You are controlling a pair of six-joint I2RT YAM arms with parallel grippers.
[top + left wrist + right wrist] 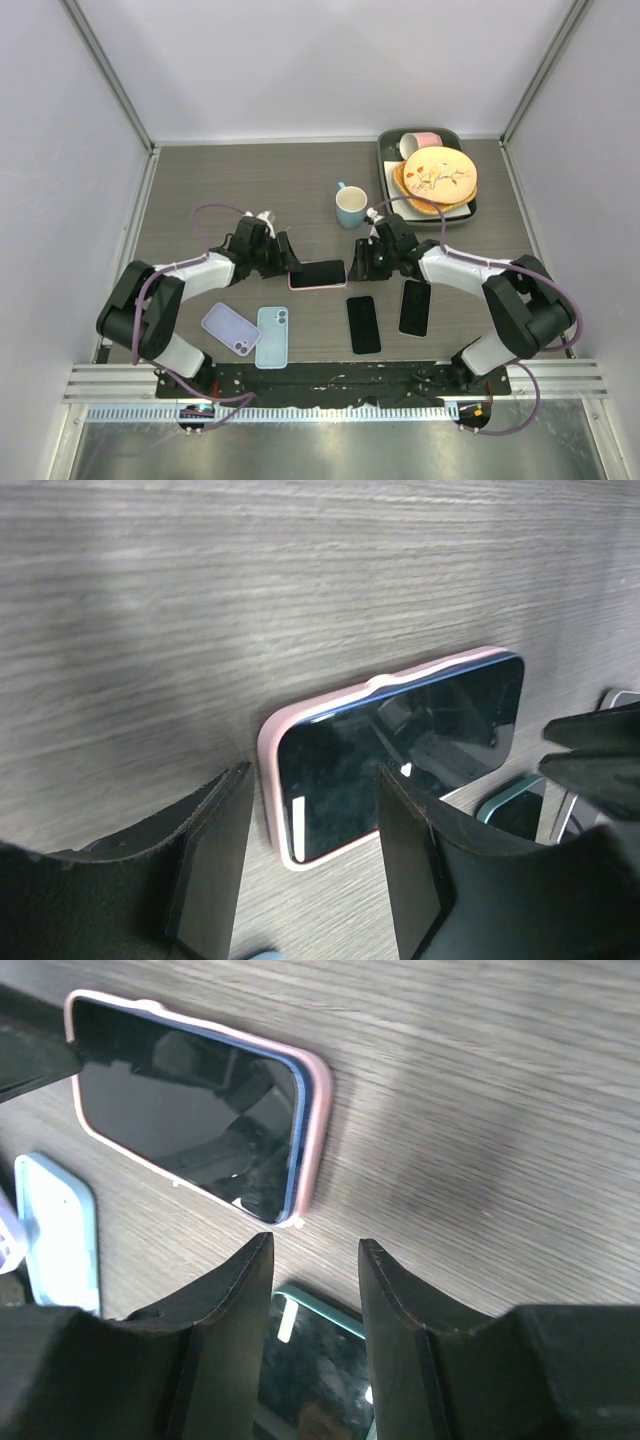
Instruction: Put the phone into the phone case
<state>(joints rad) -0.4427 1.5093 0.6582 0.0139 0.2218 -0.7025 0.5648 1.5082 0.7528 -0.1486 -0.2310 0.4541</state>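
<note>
phone: we see a flat slab (318, 273) with rounded corners lying face up at the middle of the table, between the two claws. Its glossy black glass mirrors the arms.
phone case: a matte, soft-looking pink shell (268, 770) wraps the phone's edges. A thin blue line of the phone's frame shows just inside the pink rim, and the rim bulges up at one spot on a long side.
left gripper: (310, 870) its broad black fingers have flat, dull pads and are spread apart over the phone's short end; we cannot tell whether they touch it.
right gripper: (312, 1330) its curved black fingers are spread with nothing between them, just off the phone's other short end.
table: (200, 180) grey-brown laminate with fine straight wood grain.
lavender case: (230, 328) smooth and rounded, lying flat near the left arm's base.
light blue case: (272, 337) the same shape, just beside the lavender one.
black phones: two glossy rectangles (363, 324) (415, 307) lying flat near the right arm.
mug: (350, 207) light blue, glazed, upright behind the phone.
tray: (383, 160) dark and rectangular, at the far right, holding stacked round plates (438, 172) and a pink cup (422, 141).
</note>
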